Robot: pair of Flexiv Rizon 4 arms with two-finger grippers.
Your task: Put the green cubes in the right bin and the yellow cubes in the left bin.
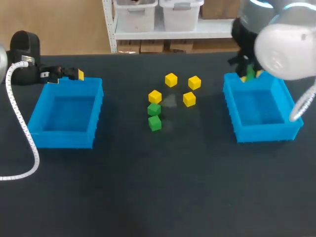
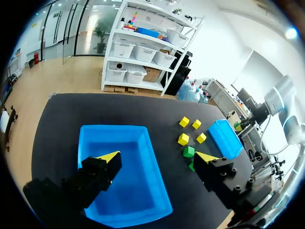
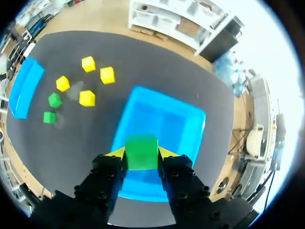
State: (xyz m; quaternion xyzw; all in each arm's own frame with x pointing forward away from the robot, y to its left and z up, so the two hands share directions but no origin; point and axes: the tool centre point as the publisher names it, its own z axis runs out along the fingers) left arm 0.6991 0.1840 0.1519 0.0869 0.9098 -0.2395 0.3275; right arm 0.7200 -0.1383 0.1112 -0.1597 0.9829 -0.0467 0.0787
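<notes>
The right hand (image 3: 141, 154) is pinching a green cube (image 3: 141, 147) directly over the right bin (image 3: 167, 109), apparently poised to release it there, while the left hand (image 2: 157, 156), spread and empty, is hovering above the left bin (image 2: 114, 128), the yellow cubes (image 2: 183, 139) lying beyond it.

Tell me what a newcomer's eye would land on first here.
A green cube gripped in the right end effector over the right bin's edge. Next, four yellow cubes and two green cubes clustered mid-table between the bins, while the left end effector hangs open and empty at the left bin's edge.
</notes>
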